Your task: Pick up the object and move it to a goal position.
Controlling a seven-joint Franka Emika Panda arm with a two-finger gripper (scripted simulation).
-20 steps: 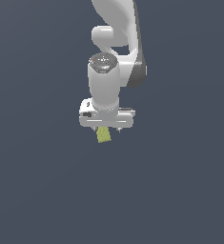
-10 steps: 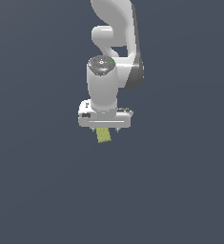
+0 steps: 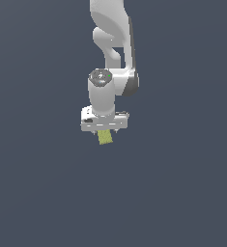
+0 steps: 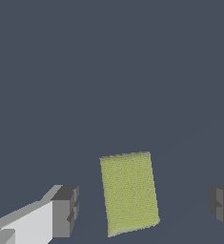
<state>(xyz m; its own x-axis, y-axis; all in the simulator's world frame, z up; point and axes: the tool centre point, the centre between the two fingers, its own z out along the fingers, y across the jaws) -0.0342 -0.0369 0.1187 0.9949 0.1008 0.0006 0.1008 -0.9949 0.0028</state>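
Observation:
The object [image 3: 105, 137] is a small yellow-green flat block with a speckled surface, lying on the dark grey floor. In the exterior view it sticks out just below the white hand of my gripper [image 3: 104, 131], which hangs right over it. In the wrist view the object [image 4: 129, 192] lies between the two dark fingertips [image 4: 66, 211], with a clear gap on each side. My gripper [image 4: 144, 209] is open and touches nothing. The upper part of the block is hidden by the hand in the exterior view.
A uniform dark grey floor [image 3: 182, 193] surrounds the block in both views. The white arm [image 3: 112, 29] rises from the hand toward the top of the exterior view. No other objects or a goal marker show.
The wrist and hand have sunk a little toward the block. The block has stayed where it was.

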